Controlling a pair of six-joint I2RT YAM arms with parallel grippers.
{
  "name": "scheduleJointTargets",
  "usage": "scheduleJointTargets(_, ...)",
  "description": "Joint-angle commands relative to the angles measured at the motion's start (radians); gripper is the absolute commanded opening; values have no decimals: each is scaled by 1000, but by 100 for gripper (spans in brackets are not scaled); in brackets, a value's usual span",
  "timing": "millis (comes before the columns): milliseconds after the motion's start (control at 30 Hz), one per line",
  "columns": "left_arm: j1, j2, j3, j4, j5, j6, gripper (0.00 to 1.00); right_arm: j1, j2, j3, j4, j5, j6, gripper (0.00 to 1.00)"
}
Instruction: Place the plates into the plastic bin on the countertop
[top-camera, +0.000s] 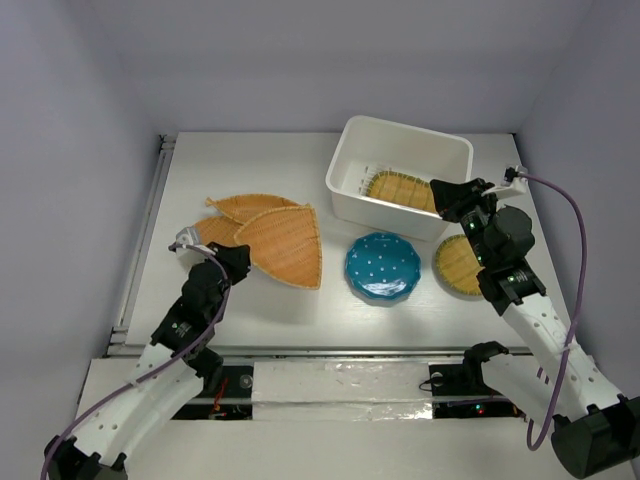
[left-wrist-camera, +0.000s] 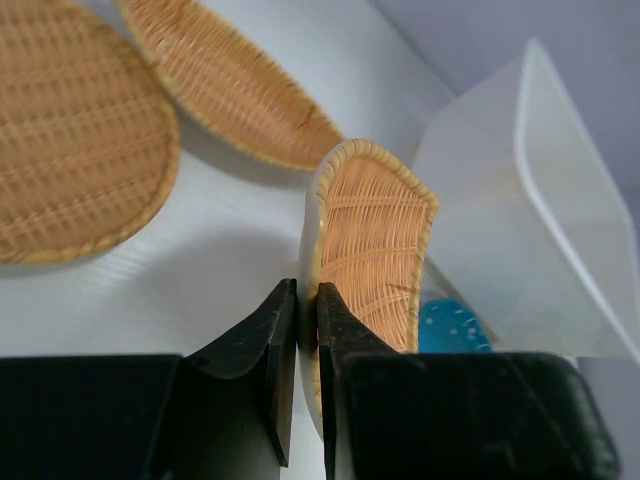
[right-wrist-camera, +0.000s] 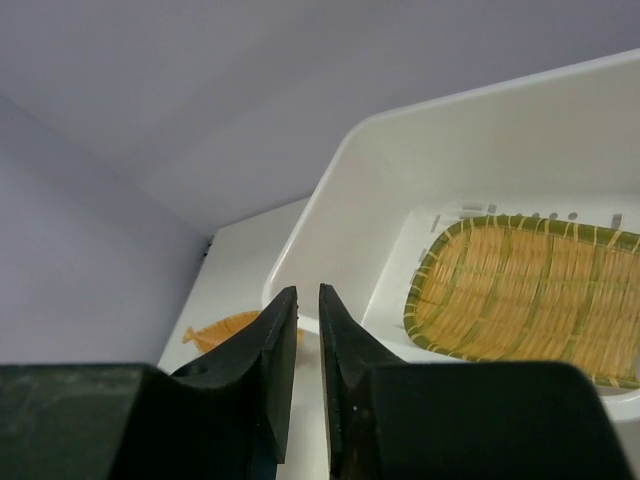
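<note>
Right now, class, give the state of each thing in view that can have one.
left pincer, shut on the small wicker plate
small wicker plate, gripped by its rim, tilted
right pincer, nearly closed, empty
plastic bin, upright, one plate inside
green-rimmed plate, in the bin
teal plate, on the countertop, outside bin
round wicker plate, on the countertop
another wicker plate, on the countertop
leaf-shaped plate, on the countertop

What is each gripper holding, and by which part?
The left gripper pinches a wicker plate by its rim. The right gripper, nearly shut by the bin, holds nothing.
</note>
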Motion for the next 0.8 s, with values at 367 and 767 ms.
scheduleJointTargets(367, -6, 73, 299, 255, 199, 9, 0, -6, -52, -25, 15, 76, -17, 25)
scheduleJointTargets(767, -15, 541, 581, 535, 299, 80, 0, -6, -86, -40, 9, 141, -20, 11)
